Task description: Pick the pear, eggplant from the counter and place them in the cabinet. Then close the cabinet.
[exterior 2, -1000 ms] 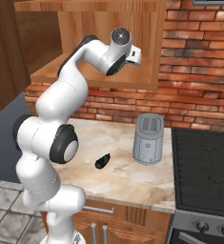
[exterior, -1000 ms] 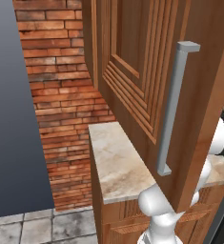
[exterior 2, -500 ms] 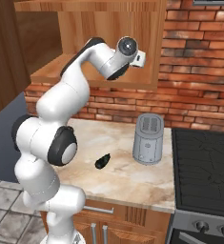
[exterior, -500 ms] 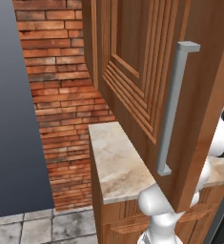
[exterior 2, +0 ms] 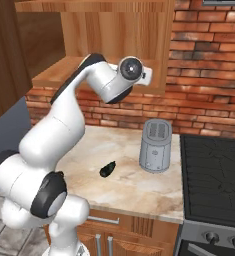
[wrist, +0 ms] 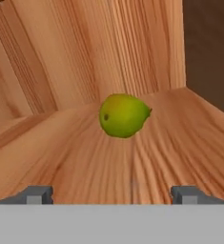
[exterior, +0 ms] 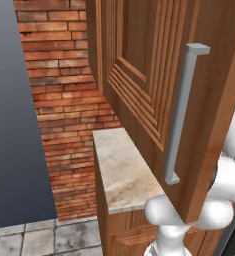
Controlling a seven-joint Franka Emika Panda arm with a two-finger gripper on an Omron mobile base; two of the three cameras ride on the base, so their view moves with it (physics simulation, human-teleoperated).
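Hand view: the small yellow-green pear [wrist: 123, 115] lies on the wooden cabinet [wrist: 85, 157] floor, ahead of the open, empty claw [wrist: 112, 194]. The dark eggplant [exterior 2: 107, 170] on the marbled counter [exterior 2: 124, 187] looks light and smooth — better gripped across its middle.

One pear [wrist: 123, 115], one eggplant [exterior 2: 107, 169], one toaster [exterior 2: 155, 146].

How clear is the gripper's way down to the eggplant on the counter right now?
Probably clear: the eggplant lies alone on the open counter, apart from the toaster. The gripper is open, up by the pear.
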